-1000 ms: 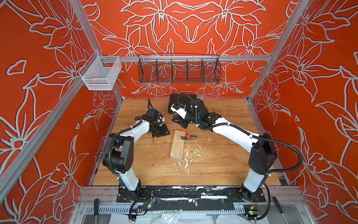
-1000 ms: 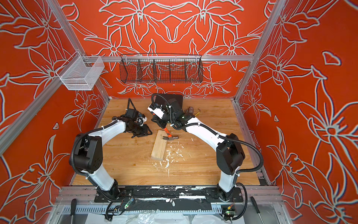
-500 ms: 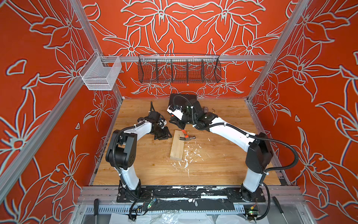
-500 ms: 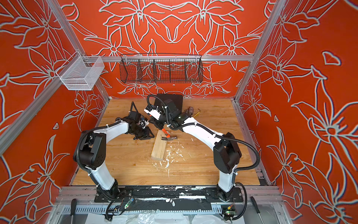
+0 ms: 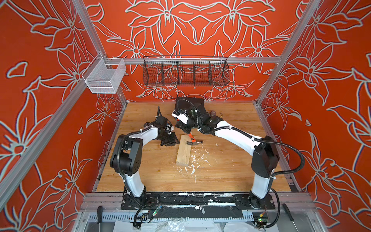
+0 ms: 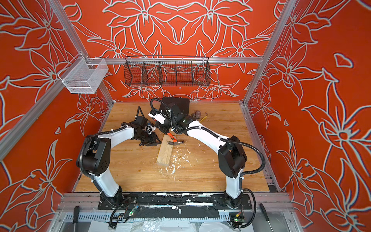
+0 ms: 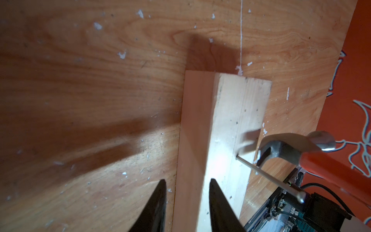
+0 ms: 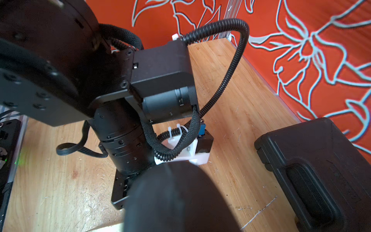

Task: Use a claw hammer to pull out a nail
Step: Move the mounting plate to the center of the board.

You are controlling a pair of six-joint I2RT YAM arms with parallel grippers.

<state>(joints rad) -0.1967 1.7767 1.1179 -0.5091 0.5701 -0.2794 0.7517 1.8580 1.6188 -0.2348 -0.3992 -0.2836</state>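
The claw hammer (image 5: 193,141) has a steel head and an orange handle. Its head rests at the far end of the pale wooden block (image 5: 183,152). My right gripper (image 5: 185,128) is shut on the handle's black end, which fills the right wrist view as a dark blur (image 8: 174,196). In the left wrist view the nail (image 7: 269,176) stands slanted out of the block's top (image 7: 241,112), with the claw (image 7: 263,154) against its shaft. My left gripper (image 7: 187,180) is open, its fingers straddling the block's long left edge, low beside the block in both top views (image 6: 150,140).
A black case (image 5: 189,104) lies at the back of the table, close behind the right wrist (image 8: 321,170). Small tools (image 6: 200,116) lie back right. White chips (image 5: 196,160) litter the wood beside the block. A black wire basket (image 5: 185,71) and a white mesh basket (image 5: 104,77) hang above.
My left gripper has slid toward the block's far left edge and narrowed a little. The right arm has shifted slightly left, with the hammer head still on the block's end.
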